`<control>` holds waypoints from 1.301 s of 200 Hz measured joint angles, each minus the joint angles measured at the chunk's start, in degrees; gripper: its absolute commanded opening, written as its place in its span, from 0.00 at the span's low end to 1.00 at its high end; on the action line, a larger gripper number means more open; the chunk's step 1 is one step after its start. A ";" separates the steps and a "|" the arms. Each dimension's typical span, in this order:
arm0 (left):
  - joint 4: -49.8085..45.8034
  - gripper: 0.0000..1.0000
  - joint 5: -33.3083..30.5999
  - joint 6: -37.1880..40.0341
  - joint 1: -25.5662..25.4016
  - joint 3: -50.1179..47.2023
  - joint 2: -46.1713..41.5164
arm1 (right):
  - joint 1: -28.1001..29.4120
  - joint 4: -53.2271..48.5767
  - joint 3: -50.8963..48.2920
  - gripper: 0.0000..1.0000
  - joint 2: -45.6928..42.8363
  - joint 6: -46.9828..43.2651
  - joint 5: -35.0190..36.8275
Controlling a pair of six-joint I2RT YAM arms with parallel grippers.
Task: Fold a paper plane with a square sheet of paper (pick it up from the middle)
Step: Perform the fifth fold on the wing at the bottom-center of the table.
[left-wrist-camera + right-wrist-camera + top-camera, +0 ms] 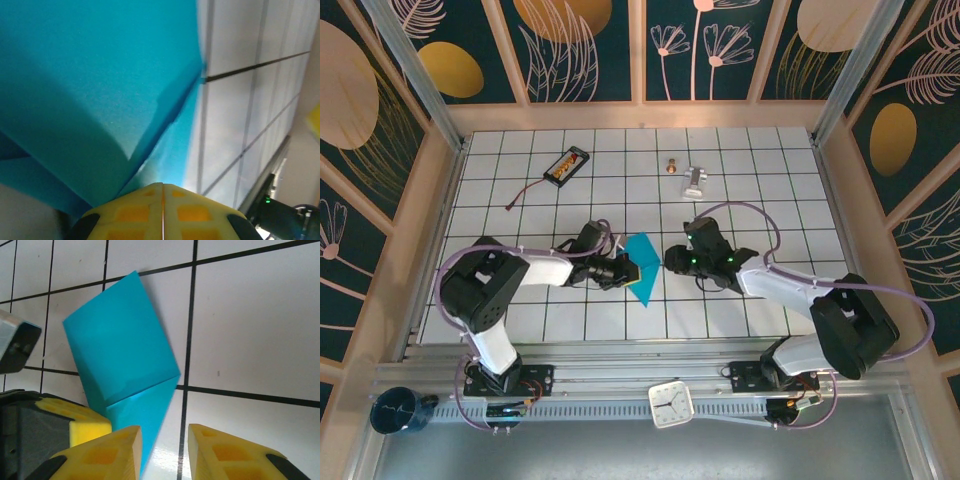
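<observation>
Cup, dark blue, stands off the desk's near left corner, down on the metal rail. Toward the far left of the desk you have a black battery pack with orange cells showing and a thin lead trailing to its left.

Your left fingers sit near the middle of the desk, pointing right. In the left wrist view those left fingers are pressed together with only a hairline seam between the yellow pads, pinching the left edge of the teal-blue sheet of paper, which fans out ahead of them with a shadowed crease running down to their tips.

From above, the teal-blue sheet of paper is between your two arms, slightly toward the near edge of the desk, folded rather than flat and square. The right wrist view shows the sheet as a diamond-shaped panel with a crease low across it and a narrower flap tapering to a point. You cannot tell how much of it rests on the desk.

A white clock lies on the near rail at the middle.

Your right fingers are just right of the paper, and they stand spread, gripping nothing, the flap's point beside the left one.

Near the far edge a small copper piece and a silver metal piece lie just beside each other.
</observation>
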 measured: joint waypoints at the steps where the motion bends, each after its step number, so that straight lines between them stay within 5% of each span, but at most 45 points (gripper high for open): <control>1: -0.15 0.07 0.09 0.26 0.11 0.04 0.11 | -0.13 0.00 -0.02 0.31 0.00 0.00 -0.02; 137: -25.51 0.08 11.67 35.91 3.15 21.79 13.77 | -10.27 3.10 -2.05 0.38 7.02 -1.40 -16.44; 195: -28.92 0.08 12.31 40.39 3.06 23.67 14.80 | -10.27 9.51 -2.47 0.36 12.98 -1.18 -21.18; 260: -29.18 0.07 12.50 40.79 3.08 23.87 14.97 | -10.60 15.28 -2.12 0.14 16.81 0.48 -23.80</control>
